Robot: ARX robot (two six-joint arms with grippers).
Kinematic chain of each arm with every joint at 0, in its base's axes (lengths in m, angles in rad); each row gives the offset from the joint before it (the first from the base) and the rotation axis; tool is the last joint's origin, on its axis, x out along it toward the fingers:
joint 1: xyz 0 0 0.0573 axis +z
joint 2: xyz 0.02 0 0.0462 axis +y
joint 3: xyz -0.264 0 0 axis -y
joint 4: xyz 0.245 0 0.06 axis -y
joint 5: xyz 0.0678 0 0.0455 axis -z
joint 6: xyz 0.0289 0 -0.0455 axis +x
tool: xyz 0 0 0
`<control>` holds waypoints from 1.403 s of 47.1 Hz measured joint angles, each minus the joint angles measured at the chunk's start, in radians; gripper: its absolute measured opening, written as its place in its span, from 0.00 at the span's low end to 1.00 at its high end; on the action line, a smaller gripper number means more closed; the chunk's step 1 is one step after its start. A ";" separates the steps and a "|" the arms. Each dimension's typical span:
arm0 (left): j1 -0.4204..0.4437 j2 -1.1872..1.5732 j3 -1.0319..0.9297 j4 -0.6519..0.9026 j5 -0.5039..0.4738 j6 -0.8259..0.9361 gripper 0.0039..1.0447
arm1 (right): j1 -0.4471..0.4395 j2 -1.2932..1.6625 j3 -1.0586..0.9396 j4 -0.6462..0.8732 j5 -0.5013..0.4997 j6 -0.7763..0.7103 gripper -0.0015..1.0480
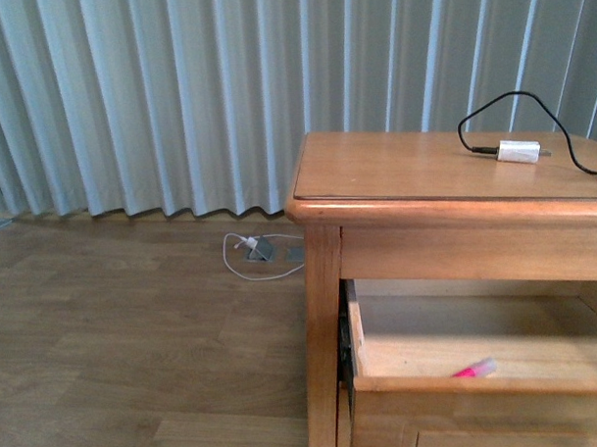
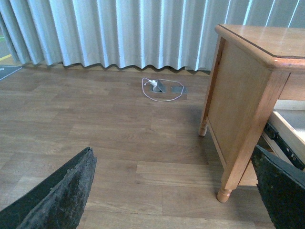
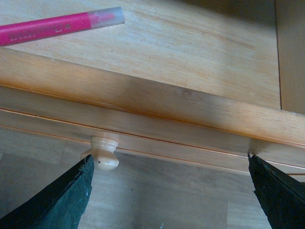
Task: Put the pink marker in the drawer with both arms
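Note:
The pink marker (image 1: 474, 369) (image 3: 57, 25) lies flat on the plank bottom inside the pulled-out drawer (image 1: 451, 383), close behind its front board (image 3: 143, 102). My right gripper (image 3: 171, 191) is open, hovering in front of the drawer's front; the round pale knob (image 3: 104, 152) sits next to one of its fingers (image 3: 57, 200). My left gripper (image 2: 176, 191) is open over the floor beside the table leg (image 2: 238, 143), holding nothing. Neither arm shows in the front view.
The wooden table (image 1: 444, 169) carries a white charger plug (image 1: 520, 151) with a black cable. A white cable (image 1: 256, 256) and floor socket (image 2: 162, 87) lie near grey curtains (image 1: 176, 90). Wood floor (image 1: 137, 366) stretches left of the table.

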 joint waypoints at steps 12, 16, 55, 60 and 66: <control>0.000 0.000 0.000 0.000 0.000 0.000 0.95 | 0.029 0.162 0.119 0.142 0.018 0.049 0.92; 0.000 0.000 0.000 0.000 0.000 0.000 0.95 | 0.041 0.229 0.169 0.188 0.029 0.076 0.92; 0.000 0.000 0.000 0.000 0.000 0.000 0.95 | 0.042 0.519 0.376 0.498 0.040 0.289 0.92; 0.000 0.000 0.000 0.000 0.000 0.000 0.95 | 0.041 0.520 0.375 0.500 0.040 0.289 0.92; 0.000 0.000 0.000 0.000 0.000 0.000 0.95 | 0.040 0.520 0.376 0.501 0.038 0.288 0.92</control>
